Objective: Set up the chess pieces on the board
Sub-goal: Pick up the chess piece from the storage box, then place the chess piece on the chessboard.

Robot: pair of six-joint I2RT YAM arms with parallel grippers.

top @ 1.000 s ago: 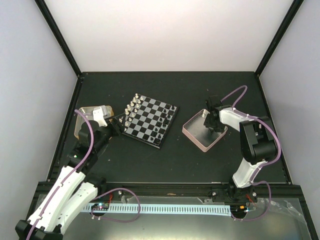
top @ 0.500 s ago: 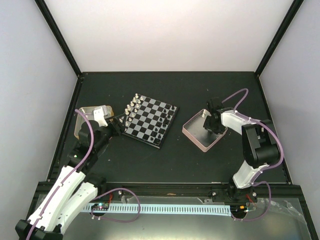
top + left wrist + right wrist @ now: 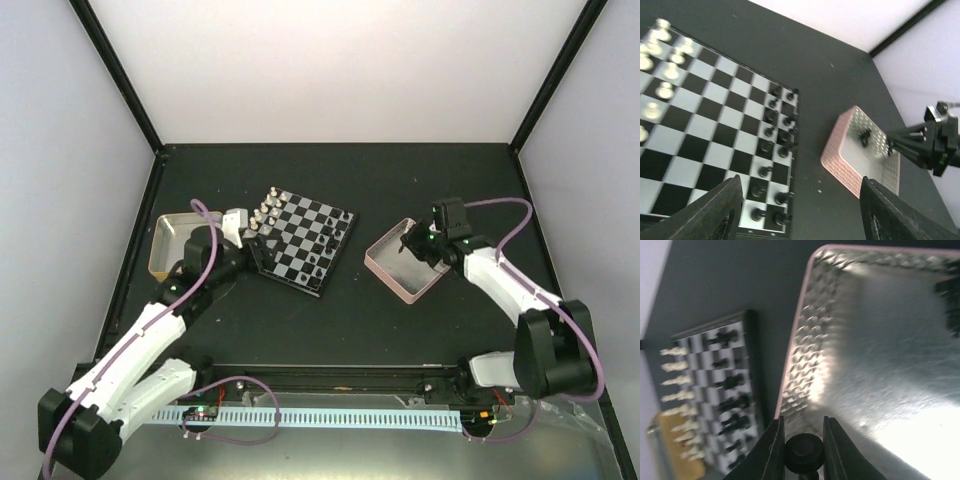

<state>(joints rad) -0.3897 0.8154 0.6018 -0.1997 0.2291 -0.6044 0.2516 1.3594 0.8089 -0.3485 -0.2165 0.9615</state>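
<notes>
One gold-rimmed tin (image 3: 165,235), left on the worktop (image 3: 400,180). One left gripper (image 3: 256,247), fingers wide apart, at the left edge of the board (image 3: 300,240). The board lies skewed, with silver pieces (image 3: 660,65) left and black chess pieces (image 3: 772,145) upright right. One pinkish tin (image 3: 400,272). One right gripper (image 3: 802,440) clamped on a black piece (image 3: 802,454), round end toward the wrist camera, over the tin's rim.

black piece (image 3: 803,454) cut off below, board (image 3: 710,390) blurred

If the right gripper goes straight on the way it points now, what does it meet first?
Probably the embossed inner wall of the pinkish-rimmed tin, just beyond the black piece it grips; depth is unclear.
</notes>
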